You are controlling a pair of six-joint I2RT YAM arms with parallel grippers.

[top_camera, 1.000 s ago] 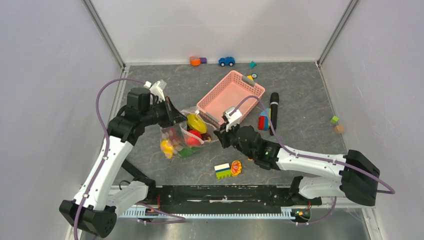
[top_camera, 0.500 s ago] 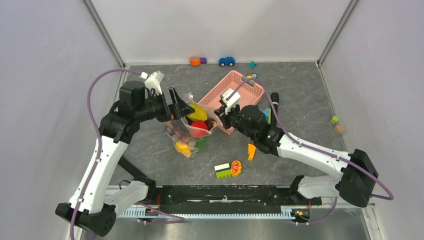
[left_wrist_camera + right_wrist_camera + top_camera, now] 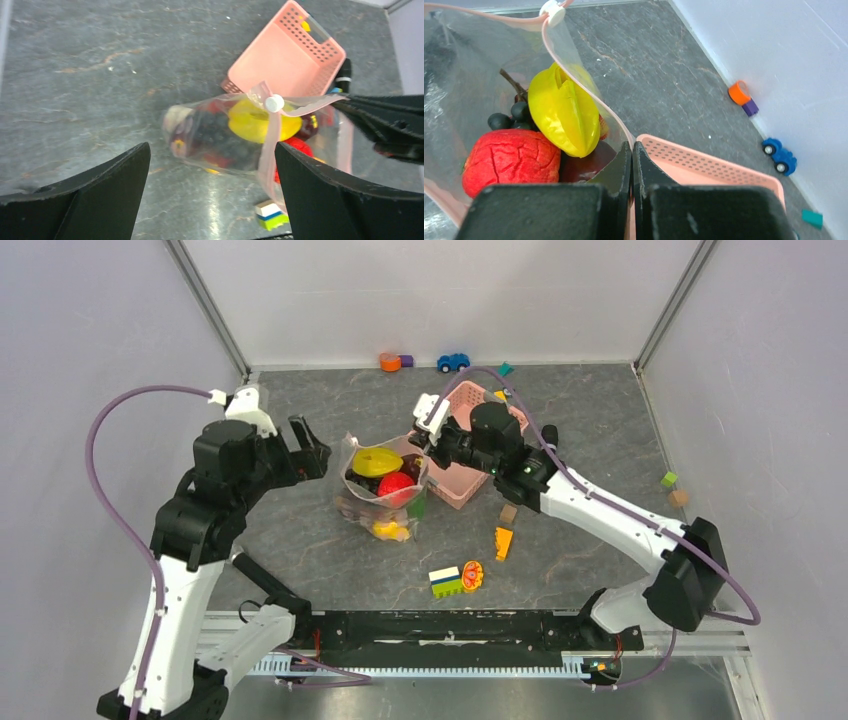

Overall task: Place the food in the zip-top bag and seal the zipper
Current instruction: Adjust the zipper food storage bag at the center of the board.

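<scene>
Grey slate surface (image 3: 600, 440), white walls. Near its middle hangs the zip-top bag (image 3: 385, 490), food (image 3: 559, 112) inside. The right claw (image 3: 631, 150) is clamped on the zipper (image 3: 305, 106) at the mouth's right end. The left claw (image 3: 312, 445) gapes wide just left of the bag, nearer the zipper's free end; the strip runs left to right between them.

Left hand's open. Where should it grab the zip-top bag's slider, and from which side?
Probably pinch the white slider across the pink zipper, coming from the left hand's own side: it stands proud at the mouth's free end, while the right hand pins the other end.
</scene>
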